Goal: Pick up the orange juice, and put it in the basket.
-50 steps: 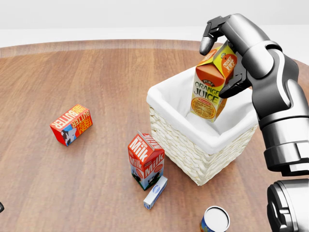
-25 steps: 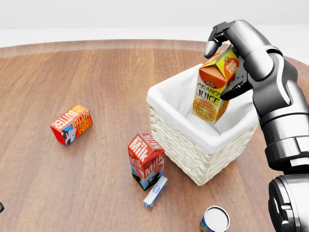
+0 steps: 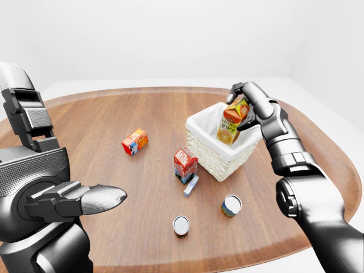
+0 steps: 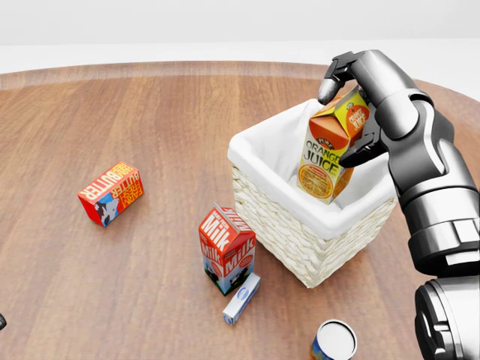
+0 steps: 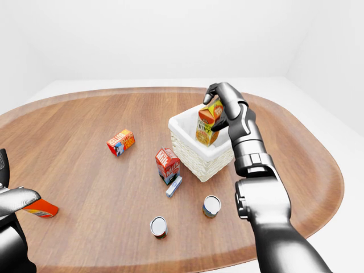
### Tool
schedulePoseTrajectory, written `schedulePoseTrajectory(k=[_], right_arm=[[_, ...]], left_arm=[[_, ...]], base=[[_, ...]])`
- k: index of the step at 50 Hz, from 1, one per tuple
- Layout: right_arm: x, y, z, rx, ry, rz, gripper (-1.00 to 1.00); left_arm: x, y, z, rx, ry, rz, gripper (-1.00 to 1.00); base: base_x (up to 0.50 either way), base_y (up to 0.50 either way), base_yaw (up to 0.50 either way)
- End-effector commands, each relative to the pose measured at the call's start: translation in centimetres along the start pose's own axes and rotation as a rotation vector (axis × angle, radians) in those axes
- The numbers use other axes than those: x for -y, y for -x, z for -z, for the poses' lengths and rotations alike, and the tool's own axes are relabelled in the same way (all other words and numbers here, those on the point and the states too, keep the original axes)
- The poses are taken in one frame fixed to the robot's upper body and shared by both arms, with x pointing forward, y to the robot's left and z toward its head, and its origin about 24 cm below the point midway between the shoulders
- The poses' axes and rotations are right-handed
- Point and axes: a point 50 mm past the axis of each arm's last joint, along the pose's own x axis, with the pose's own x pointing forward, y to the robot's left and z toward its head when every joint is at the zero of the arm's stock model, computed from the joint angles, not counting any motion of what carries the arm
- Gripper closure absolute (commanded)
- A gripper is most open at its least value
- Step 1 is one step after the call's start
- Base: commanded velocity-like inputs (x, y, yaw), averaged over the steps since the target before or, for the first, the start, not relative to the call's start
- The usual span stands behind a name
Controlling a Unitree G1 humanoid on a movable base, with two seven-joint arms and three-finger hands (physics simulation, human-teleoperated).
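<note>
Right hand (image 4: pixel 352 101) closed around the top of the orange juice carton (image 4: pixel 330 150), fingers over its gable. Carton hangs tilted, lower part already inside the white-lined basket (image 4: pixel 300 225), not yet resting on the bottom as far as visible. Left hand (image 3: pixel 85 200) idle and empty at lower left of left-eye view, fingers together; exact opening unclear.

Risks: released while tilted, carton may topple against the liner or catch the right rim. Arm sits close to that rim; a sideways pull-out could shove the basket toward the milk carton (image 4: pixel 226 250) just beside it on the desk (image 4: pixel 150 135).
</note>
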Motion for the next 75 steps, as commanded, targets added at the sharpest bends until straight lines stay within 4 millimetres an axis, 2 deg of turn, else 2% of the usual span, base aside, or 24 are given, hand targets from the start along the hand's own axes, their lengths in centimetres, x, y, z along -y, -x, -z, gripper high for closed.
schedulePoseTrajectory(k=[1,41,42,43,44,45,46,47,48,49,75], right_arm=[[0.2,0.1,0.4,-0.008,0.017,0.046,1.0],[-1.4,0.1,2.2,-0.076,0.001,0.034,0.99],[-1.5,0.1,2.2,-0.077,0.002,0.034,0.83],[-1.5,0.1,2.2,-0.078,0.001,0.034,0.78],[-1.5,0.2,2.2,-0.078,0.001,0.032,0.59],[-1.6,0.2,2.2,-0.078,0.0,0.031,0.16],[-1.5,0.2,2.2,-0.077,0.001,0.032,0.0],[-1.5,0.2,2.2,-0.076,0.002,0.033,-0.29],[-1.5,0.2,2.2,-0.076,0.002,0.032,-0.72],[-1.5,0.2,2.2,-0.076,0.002,0.033,-1.0],[-0.7,0.1,1.9,-0.067,0.012,0.039,-1.0]], left_arm=[[0.0,0.0,0.0,0.0,0.0,0.0,-1.0],[0.0,0.0,0.0,0.0,0.0,0.0,-1.0],[0.0,0.0,0.0,0.0,0.0,0.0,-1.0],[0.0,0.0,0.0,0.0,0.0,0.0,-1.0],[0.0,0.0,0.0,0.0,0.0,0.0,-1.0],[0.0,0.0,0.0,0.0,0.0,0.0,-1.0],[0.0,0.0,0.0,0.0,0.0,0.0,-1.0],[0.0,0.0,0.0,0.0,0.0,0.0,-1.0],[0.0,0.0,0.0,0.0,0.0,0.0,-1.0],[0.0,0.0,0.0,0.0,0.0,0.0,-1.0],[0.0,0.0,0.0,0.0,0.0,0.0,-1.0]], base=[[0.0,0.0,0.0],[0.0,0.0,0.0],[0.0,0.0,0.0],[0.0,0.0,0.0],[0.0,0.0,0.0],[0.0,0.0,0.0],[0.0,0.0,0.0],[0.0,0.0,0.0],[0.0,0.0,0.0],[0.0,0.0,0.0],[0.0,0.0,0.0]])
